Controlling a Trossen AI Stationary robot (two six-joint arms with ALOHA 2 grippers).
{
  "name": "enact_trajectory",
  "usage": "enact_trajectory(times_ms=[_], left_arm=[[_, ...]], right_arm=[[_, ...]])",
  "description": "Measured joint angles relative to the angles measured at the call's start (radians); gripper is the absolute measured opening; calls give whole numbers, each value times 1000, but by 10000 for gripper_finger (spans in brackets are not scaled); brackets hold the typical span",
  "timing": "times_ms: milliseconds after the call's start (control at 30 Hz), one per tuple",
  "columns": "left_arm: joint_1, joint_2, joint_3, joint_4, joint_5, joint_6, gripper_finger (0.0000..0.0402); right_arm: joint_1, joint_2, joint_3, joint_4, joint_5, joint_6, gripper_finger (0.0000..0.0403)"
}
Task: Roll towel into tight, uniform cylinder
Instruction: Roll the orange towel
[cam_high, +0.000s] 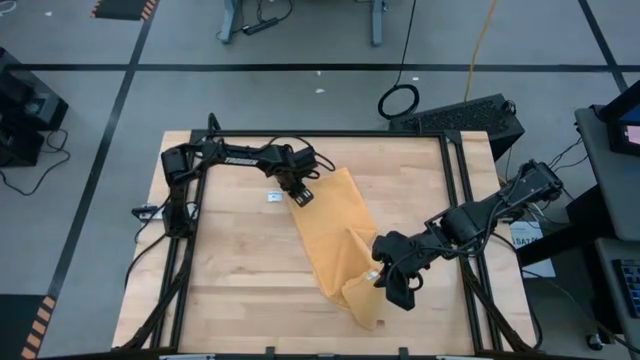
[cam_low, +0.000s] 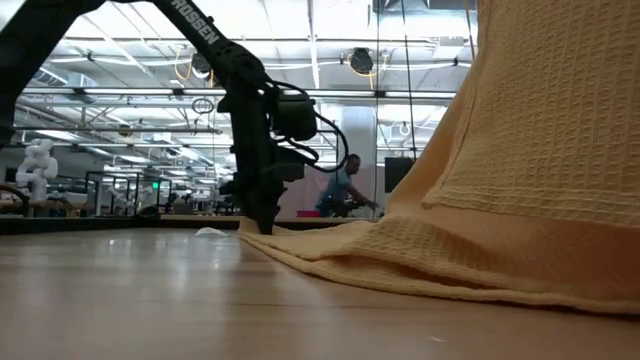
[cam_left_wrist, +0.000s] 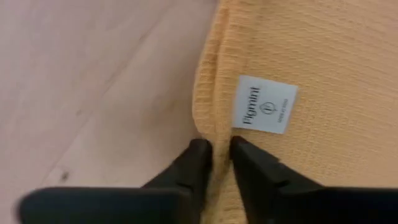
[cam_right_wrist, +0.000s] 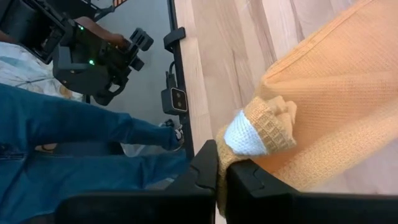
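Observation:
The mustard-yellow towel (cam_high: 335, 240) lies slantwise across the middle of the table, from the far middle to the near right. Its white label (cam_left_wrist: 264, 104) is at its far-left edge. My left gripper (cam_high: 300, 193) is closing on that edge and points down at the table (cam_low: 262, 222). My right gripper (cam_high: 385, 285) is shut on the towel's near end, which is raised. In the low view the cloth (cam_low: 540, 150) rises out of the picture's top, while its far part (cam_low: 330, 245) lies on the table. My left gripper is closing on the towel's hemmed edge (cam_left_wrist: 217, 134) between its two fingers, right beside the white label. The fingers come from above, pointing down. The edge lies on or just above the table. My right gripper pinches the towel's near end at a bunched edge (cam_right_wrist: 224, 163) between its two fingers. A crumpled corner with a white patch (cam_right_wrist: 249, 138) stands just past the fingertips. The cloth beyond the hold (cam_right_wrist: 336, 93) slopes down to the table; how many layers, I cannot tell.
A small white scrap (cam_high: 272, 197) lies on the wooden table (cam_high: 240, 270) left of the towel. A black frame (cam_high: 455, 190) runs around the table's edge. A person in blue trousers (cam_right_wrist: 74, 124) stands by the table's near side. Bare wood lies to the left and near left.

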Motion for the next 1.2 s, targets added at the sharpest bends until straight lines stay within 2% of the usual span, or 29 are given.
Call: enact_trajectory(times_ms=[100, 133, 233, 333, 567, 733, 967, 1200], left_arm=[[-6, 1, 1, 4, 13, 14, 19], [-7, 1, 0, 8, 13, 15, 12], [-9, -7, 11, -1, -11, 53, 10], [-3, -10, 59, -32, -89, 118, 5], [79, -26, 246, -109, -151, 251, 4], [167, -31, 356, -82, -230, 354, 3], [311, -21, 398, 41, -229, 492, 2], [405, 56, 398, 125, -155, 587, 2]], right_arm=[[0, 0, 0, 0, 0, -14, 0], [0, 0, 0, 0, 0, -16, 0], [0, 0, 0, 0, 0, -16, 0], [-2, 0, 0, 0, 11, -12, 0], [-29, -2, 0, 31, 153, -16, 0], [-68, -2, 0, 31, 223, -37, 0], [-166, -2, 0, 32, 368, -132, 0], [-287, -2, 0, 102, 385, -240, 0]])
